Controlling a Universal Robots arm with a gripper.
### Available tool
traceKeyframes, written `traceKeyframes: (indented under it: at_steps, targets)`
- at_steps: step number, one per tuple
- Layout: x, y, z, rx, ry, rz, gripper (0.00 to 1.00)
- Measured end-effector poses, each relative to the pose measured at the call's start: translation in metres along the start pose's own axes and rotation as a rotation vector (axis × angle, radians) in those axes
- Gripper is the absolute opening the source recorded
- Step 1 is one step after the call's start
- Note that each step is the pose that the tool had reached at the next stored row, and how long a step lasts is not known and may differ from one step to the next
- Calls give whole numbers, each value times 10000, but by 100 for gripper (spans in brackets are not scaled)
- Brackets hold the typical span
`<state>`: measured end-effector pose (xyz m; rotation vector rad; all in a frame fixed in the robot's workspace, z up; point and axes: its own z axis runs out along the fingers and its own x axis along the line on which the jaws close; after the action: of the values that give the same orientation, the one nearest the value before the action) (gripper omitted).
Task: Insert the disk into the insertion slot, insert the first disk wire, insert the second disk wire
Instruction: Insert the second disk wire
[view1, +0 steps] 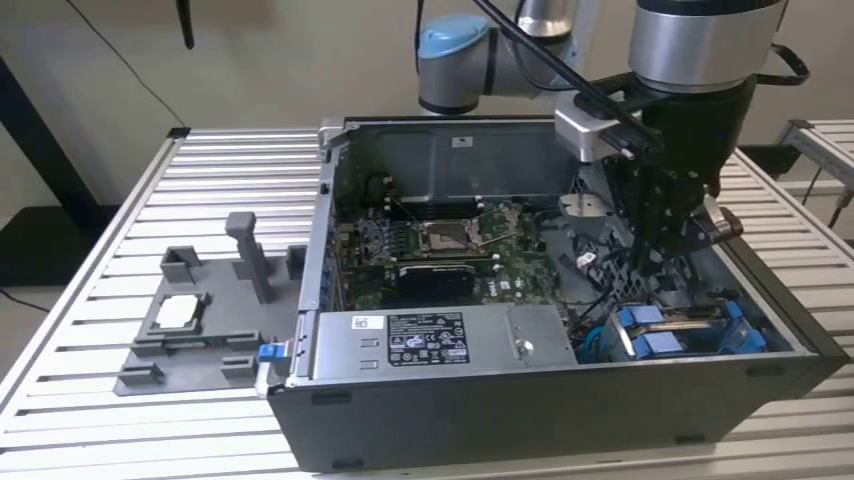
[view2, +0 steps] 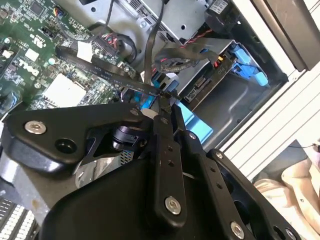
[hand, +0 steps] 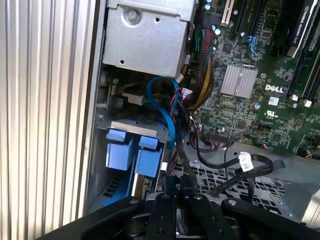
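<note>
Disk (hand: 149, 162): silver-grey drive in a blue plastic carrier, seated in the grey metal insertion slot (hand: 125, 128) beneath the hand (hand: 181, 192).
Hand: we see it pinching the black flat wire (hand: 184, 159), likely to line up its plug.

Computer case (view1: 534, 420): one. Motherboard (view1: 514, 268): one. Power supply box (view1: 521, 335): one. Grey fixture tray (view1: 187, 352): one. Labelled black flat wire (view2: 100, 67): one. Blue plastic tabs (hand: 119, 155): two. Hand (view2: 164, 97): one. Bench (view1: 227, 180): one.

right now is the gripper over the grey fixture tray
No, the gripper is down inside the computer case, near the insertion slot.
</note>
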<state>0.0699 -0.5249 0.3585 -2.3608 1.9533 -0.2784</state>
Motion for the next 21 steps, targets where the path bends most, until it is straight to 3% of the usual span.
traceKeyframes:
  at_steps: [2, 6, 10, 18, 21]
  targets:
    - [10, -37, 7, -210, -42, -11, 16]
    - [35, -113, 22, -560, -125, -33, 16]
    - [63, -174, 35, -840, -221, -46, 16]
    - [116, -233, 51, -1255, -440, -55, 16]
    - [132, -244, 54, -1287, -524, -46, 16]
